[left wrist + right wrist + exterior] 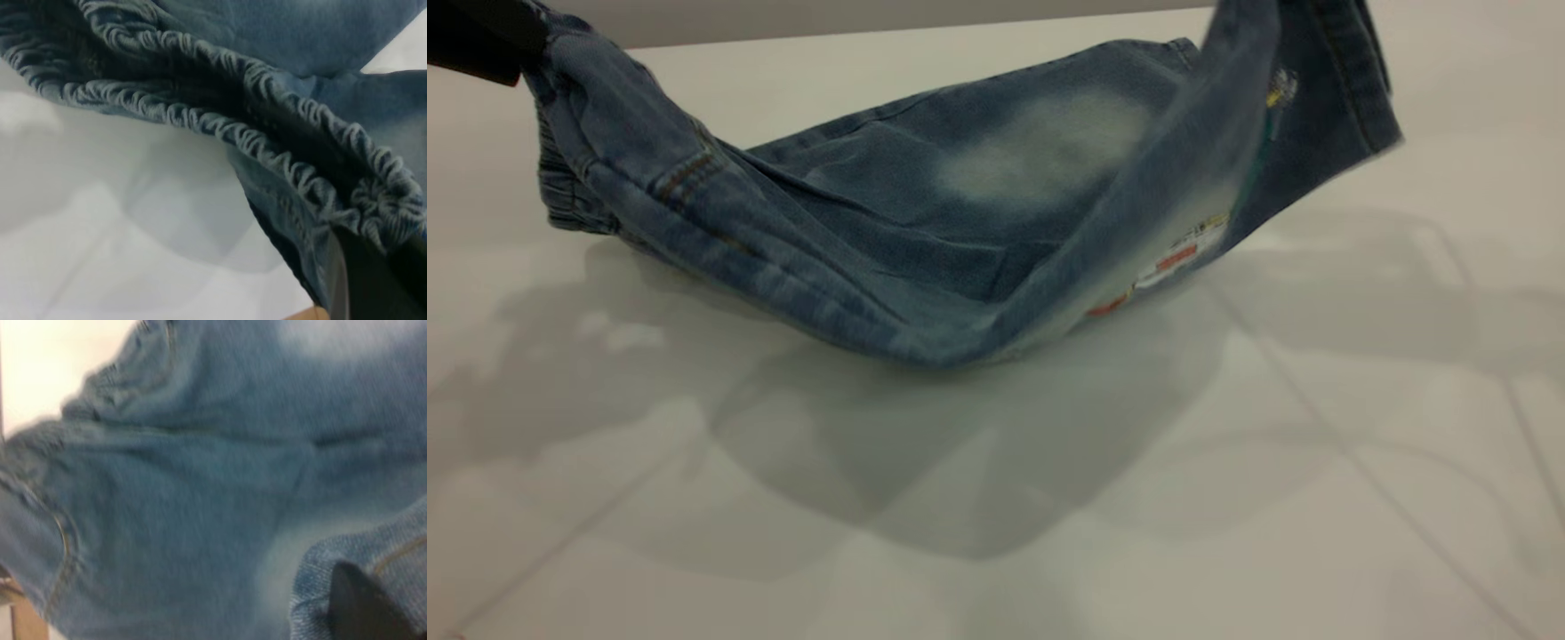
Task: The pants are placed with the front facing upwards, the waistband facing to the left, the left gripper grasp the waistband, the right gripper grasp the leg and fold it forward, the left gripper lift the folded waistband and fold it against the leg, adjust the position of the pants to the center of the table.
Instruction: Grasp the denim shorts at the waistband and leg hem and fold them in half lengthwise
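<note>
Shorts [925, 249] sag between both hands: left hand [373, 280] clamps waistband [280, 140], right hand [363, 603] clamps leg [1307, 98].

**Soft light from above, blur at the right**

Even, fairly bright light falls on the table [1316, 498], which carries broad soft shadows under the lifted shorts [960, 231] and faint shadows of the arms to either side. The raised leg [1227, 178] is smeared by motion blur. The right wrist view is blurred throughout; the left wrist view shows the waistband [267, 133] sharply but dim in its folds.
</note>
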Available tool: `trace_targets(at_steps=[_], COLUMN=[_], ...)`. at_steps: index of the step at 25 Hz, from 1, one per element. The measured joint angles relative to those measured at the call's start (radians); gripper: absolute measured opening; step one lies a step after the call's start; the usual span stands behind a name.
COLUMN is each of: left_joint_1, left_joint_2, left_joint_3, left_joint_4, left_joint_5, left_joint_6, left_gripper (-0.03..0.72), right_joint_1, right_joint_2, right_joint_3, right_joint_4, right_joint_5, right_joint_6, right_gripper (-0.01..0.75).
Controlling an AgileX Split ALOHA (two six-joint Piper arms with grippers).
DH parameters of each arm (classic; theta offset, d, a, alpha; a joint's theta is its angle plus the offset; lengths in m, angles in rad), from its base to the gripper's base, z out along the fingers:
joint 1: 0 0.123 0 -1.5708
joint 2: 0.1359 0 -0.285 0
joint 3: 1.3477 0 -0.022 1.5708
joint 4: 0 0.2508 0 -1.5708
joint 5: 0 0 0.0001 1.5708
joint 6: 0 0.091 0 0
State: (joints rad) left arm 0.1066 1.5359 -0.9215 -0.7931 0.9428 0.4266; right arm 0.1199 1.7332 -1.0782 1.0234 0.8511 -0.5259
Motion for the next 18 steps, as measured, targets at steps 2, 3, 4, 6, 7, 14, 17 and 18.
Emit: trace_targets(at_steps=[2,3,4,6,7,14,17,18], left_joint_1=[0.000,0.000,0.000,0.000,0.000,0.000,0.000,0.000], left_joint_2=[0.000,0.000,0.000,0.000,0.000,0.000,0.000,0.000], left_joint_3=[0.000,0.000,0.001,0.001,0.001,0.001,0.002,0.002], left_joint_4=[0.006,0.013,0.017,0.034,0.043,0.143,0.181,0.193], left_joint_5=[-0.016,-0.024,-0.031,-0.051,-0.063,-0.156,-0.194,-0.205], left_joint_6=[-0.021,-0.037,-0.051,-0.087,-0.105,-0.251,-0.320,-0.342], left_gripper=[0.099,0.099,0.099,0.099,0.099,0.099,0.099,0.099], right_joint_1=[0.000,0.000,0.000,0.000,0.000,0.000,0.000,0.000], right_joint_2=[0.049,0.075,0.097,0.145,0.168,0.303,0.355,0.369], right_joint_3=[-0.058,-0.082,-0.111,-0.168,-0.192,-0.367,-0.420,-0.433], right_joint_4=[0.002,0.002,0.006,0.023,0.027,0.024,0.024,0.025], right_joint_5=[0.000,0.000,-0.001,-0.001,-0.002,-0.001,-0.001,-0.002], right_joint_6=[0.000,0.000,0.000,0.000,0.000,0.022,0.030,0.032], right_gripper=[0.017,0.017,0.017,0.017,0.017,0.017,0.017,0.017])
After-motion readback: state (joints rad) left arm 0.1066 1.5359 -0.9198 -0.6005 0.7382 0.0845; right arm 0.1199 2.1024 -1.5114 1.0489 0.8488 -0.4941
